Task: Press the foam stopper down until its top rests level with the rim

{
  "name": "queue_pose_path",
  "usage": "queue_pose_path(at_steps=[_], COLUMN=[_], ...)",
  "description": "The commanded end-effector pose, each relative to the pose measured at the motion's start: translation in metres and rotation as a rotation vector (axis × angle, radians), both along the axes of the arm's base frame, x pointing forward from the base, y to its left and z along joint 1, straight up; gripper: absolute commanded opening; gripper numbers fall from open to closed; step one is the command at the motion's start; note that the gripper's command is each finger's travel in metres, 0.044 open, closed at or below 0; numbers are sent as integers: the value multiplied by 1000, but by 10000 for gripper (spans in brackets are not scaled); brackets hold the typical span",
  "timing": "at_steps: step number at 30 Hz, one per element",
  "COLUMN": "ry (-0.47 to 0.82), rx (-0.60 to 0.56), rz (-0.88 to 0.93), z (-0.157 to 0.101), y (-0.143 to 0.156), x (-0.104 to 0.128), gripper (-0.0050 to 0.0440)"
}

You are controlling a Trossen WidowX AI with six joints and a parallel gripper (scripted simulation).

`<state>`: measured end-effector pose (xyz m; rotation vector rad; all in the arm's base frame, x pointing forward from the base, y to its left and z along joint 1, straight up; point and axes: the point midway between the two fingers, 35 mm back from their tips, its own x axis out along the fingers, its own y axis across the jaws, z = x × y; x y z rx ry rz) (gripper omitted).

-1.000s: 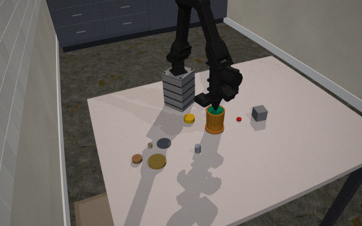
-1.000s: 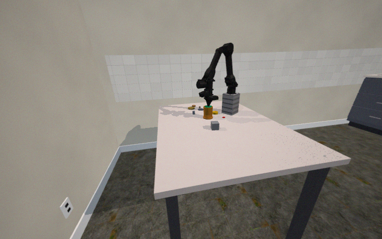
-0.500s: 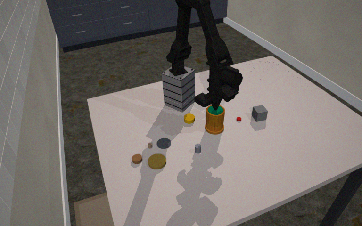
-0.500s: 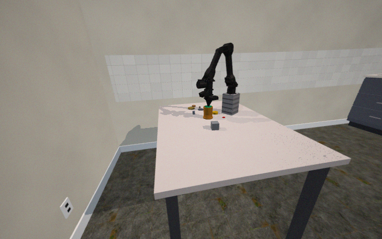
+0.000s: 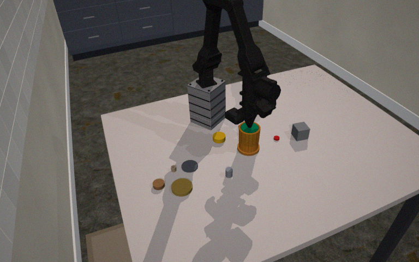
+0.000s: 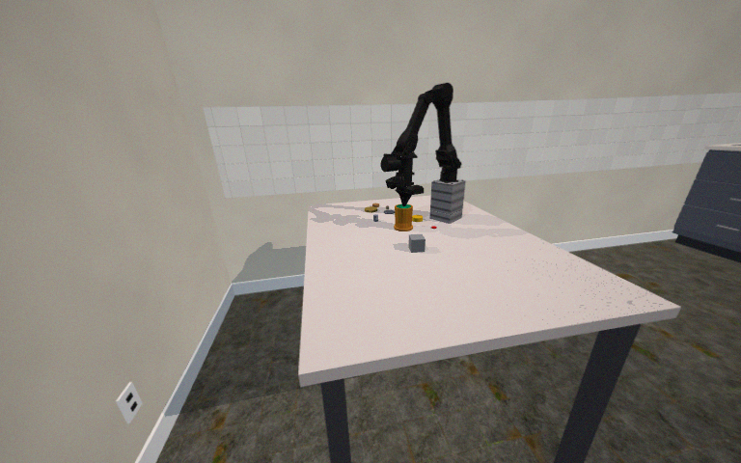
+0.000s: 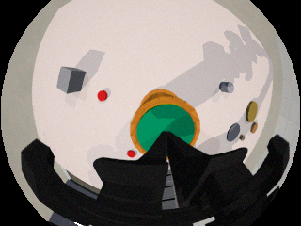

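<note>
My hand [image 5: 249,124] is clenched, nothing in it, tip pointing straight down onto green foam stopper [image 5: 253,129] w/in orange jar [image 5: 248,141], upright on table [image 5: 335,182] near arm base [image 5: 207,103].

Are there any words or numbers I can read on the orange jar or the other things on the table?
None: no words, numbers or signs show in any view. The orange jar, green foam stopper, gray cube and colored discs are plain, as is the shut gripper above the stopper.
</note>
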<state>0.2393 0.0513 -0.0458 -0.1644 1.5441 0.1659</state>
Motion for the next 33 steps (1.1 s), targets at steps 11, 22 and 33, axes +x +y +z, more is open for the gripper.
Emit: queue_pose_path(at_steps=[11,22,33], ry=[-2,-3,-3], rx=[-4,-4,-4], rz=[-2,-2,-2], z=[-1,-3,-5], y=[-1,-1,-2], x=[-2,-3,-4], gripper=[0,0,0])
